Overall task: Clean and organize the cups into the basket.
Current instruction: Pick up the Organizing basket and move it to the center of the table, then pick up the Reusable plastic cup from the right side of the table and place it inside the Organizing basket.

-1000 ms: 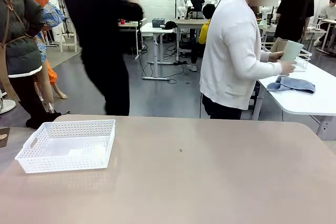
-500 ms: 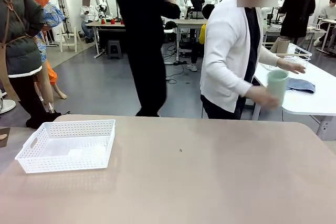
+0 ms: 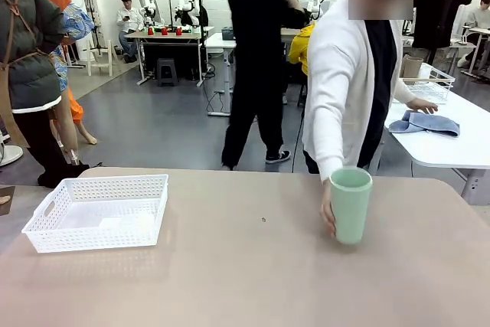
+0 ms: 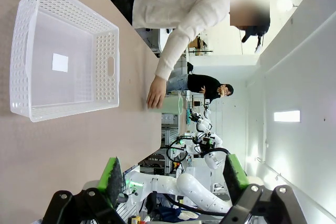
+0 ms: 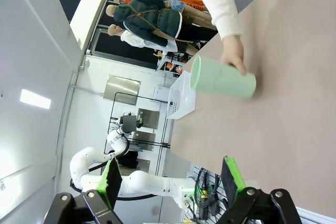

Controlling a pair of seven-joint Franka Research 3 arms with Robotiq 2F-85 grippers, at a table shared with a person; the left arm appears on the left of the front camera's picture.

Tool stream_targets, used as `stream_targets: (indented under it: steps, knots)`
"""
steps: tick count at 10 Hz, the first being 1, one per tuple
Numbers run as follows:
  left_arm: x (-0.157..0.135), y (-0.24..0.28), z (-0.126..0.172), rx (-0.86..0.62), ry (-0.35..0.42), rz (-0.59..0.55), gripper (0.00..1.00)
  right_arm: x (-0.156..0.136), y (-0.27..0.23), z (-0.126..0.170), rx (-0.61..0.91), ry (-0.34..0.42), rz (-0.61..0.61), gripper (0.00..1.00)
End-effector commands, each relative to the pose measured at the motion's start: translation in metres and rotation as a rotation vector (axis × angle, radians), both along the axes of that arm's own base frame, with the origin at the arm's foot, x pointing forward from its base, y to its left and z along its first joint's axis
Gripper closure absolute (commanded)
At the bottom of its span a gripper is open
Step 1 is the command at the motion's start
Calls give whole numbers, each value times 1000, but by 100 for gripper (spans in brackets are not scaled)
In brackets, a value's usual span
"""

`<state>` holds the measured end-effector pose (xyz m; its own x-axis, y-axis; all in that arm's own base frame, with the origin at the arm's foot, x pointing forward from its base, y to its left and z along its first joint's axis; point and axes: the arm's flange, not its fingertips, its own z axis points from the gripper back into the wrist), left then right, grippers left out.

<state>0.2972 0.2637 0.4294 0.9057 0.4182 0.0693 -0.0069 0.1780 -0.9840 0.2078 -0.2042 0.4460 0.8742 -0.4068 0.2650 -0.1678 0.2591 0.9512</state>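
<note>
A person in a white cardigan stands at the far side of the table and holds one of the cups, a pale mint green cup (image 3: 351, 204), upright on the table's right half with one hand (image 3: 328, 212). The right wrist view shows the same cup (image 5: 223, 81) under that hand (image 5: 233, 55). The white lattice basket (image 3: 96, 212) sits empty at the table's left, also seen from the left wrist (image 4: 107, 64) and far off from the right wrist (image 5: 181, 95). My left gripper (image 4: 173, 177) and right gripper (image 5: 170, 179) both stand open, well away from the cup and basket, holding nothing.
Behind the person, a white side table (image 3: 444, 151) holds a blue cloth (image 3: 425, 122) and a wire basket (image 3: 430, 82) with something tan-brown (image 3: 412, 67) beside it. The person's other hand rests there. A person in black walks past behind the table.
The person has turned from the side table and brought the mint cup down onto my table's right half. The person in black has walked to the right. Both grippers stay open.
</note>
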Motion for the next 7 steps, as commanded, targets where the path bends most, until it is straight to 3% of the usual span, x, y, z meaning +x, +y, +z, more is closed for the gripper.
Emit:
stream_targets:
  steps: [1, 7]
  knots:
    - [0, 1, 2, -14, -14, 4, 0, 3, 1, 0, 0, -13, 3, 0]
    - [0, 1, 2, -14, -14, 4, 0, 3, 1, 0, 0, -13, 3, 0]
